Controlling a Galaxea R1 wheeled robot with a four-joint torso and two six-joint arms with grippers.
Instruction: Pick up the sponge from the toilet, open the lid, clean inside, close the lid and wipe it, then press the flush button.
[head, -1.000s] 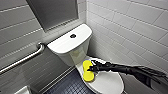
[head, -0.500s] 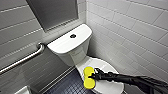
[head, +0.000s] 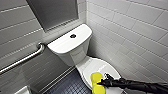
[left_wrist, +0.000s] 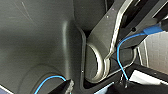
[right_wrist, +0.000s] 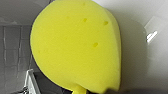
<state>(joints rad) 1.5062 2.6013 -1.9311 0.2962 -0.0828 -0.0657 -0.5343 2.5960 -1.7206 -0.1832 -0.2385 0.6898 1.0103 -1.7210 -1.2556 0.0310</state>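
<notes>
Okay, head view: right gripper (head: 104, 82) reaches in from the picture's right and is clamped on the yellow sponge (head: 96, 82), which it holds at the front edge of the toilet (head: 75, 53), over the front of the lid (head: 98, 67). I cannot tell whether the sponge touches the lid or sits just above it. The lid is down flat on the bowl. The flush button (head: 73, 36) sits in the middle of the tank top, well apart from the gripper. A metal grab bar (head: 26, 58) runs along the tiled wall, with the dark tiled floor (head: 68, 83) below.

Left wrist view: dark robot housing and a blue cable (left_wrist: 119, 52), nothing of the task.

Right wrist view: sponge close up, its edge squashed where it is gripped, white ceramic behind it.

Progress, as a judgement: the sponge pickup looks done. With the lid shut, it is unclear whether this is before opening or the wipe stage. The flush is left.
</notes>
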